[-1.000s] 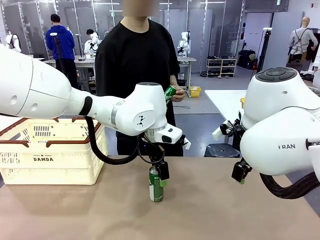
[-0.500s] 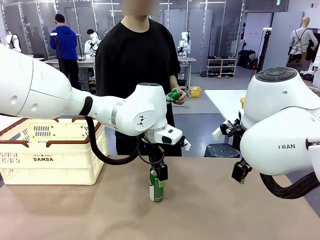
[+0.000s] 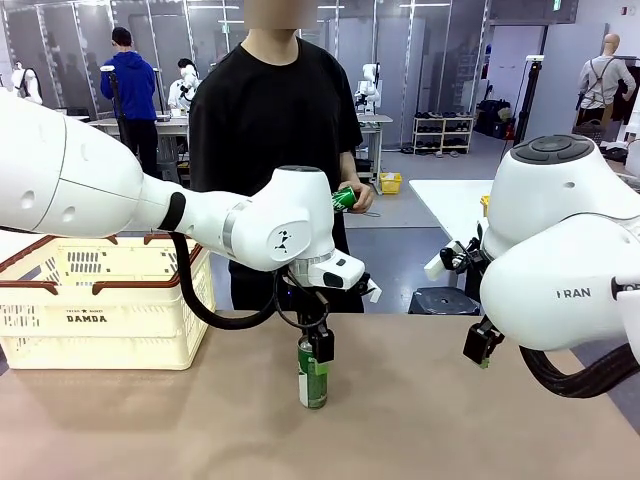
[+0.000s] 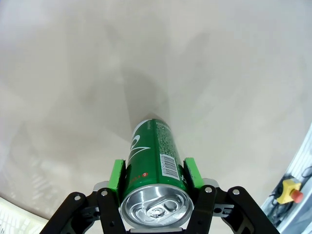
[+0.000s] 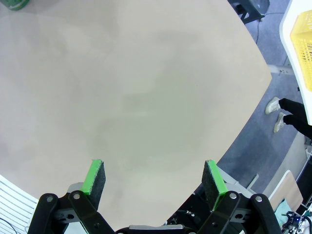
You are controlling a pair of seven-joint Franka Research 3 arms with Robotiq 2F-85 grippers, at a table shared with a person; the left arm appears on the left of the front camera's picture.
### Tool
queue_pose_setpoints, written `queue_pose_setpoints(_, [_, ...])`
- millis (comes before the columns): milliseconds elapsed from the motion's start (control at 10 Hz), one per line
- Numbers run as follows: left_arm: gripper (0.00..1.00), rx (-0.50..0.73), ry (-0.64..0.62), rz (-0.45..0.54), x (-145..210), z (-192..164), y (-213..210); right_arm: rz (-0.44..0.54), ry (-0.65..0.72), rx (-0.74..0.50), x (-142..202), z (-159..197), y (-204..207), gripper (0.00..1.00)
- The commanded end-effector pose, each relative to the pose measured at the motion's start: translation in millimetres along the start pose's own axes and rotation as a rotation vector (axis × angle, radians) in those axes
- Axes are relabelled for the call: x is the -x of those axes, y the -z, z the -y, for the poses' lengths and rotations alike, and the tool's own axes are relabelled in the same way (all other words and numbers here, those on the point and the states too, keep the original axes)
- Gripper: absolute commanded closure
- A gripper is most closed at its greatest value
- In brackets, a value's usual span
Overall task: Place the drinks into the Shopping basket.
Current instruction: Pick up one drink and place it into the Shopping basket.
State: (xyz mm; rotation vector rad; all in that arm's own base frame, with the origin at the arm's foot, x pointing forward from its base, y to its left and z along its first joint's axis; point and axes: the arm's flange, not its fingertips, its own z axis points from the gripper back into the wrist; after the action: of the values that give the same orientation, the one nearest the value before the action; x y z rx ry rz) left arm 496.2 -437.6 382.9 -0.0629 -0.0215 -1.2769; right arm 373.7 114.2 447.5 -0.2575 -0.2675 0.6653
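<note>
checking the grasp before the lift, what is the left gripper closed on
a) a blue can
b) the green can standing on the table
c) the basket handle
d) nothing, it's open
b, the left gripper is clamped on both sides of the green can, which stands upright on the table.

Front camera looks across the table; wrist cameras look down onto it.
</note>
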Motion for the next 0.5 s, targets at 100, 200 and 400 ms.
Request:
queue_pose_setpoints(100, [0.83, -0.016, -0.002, -0.093, 7.9, 12.7, -45.1, 0.0, -0.007, -0.002, 0.6, 0.6, 0.2, 0.0])
queue_pose_setpoints(200, [0.83, -0.032, 0.009, -0.089, 14.3, 16.4, -69.8, 0.0, -0.007, -0.002, 0.6, 0.6, 0.2, 0.0])
queue_pose_setpoints(400, [0.83, -0.082, -0.03, -0.066, 37.3, 16.4, -123.3, 0.0, -0.007, -0.002, 0.6, 0.6, 0.2, 0.0])
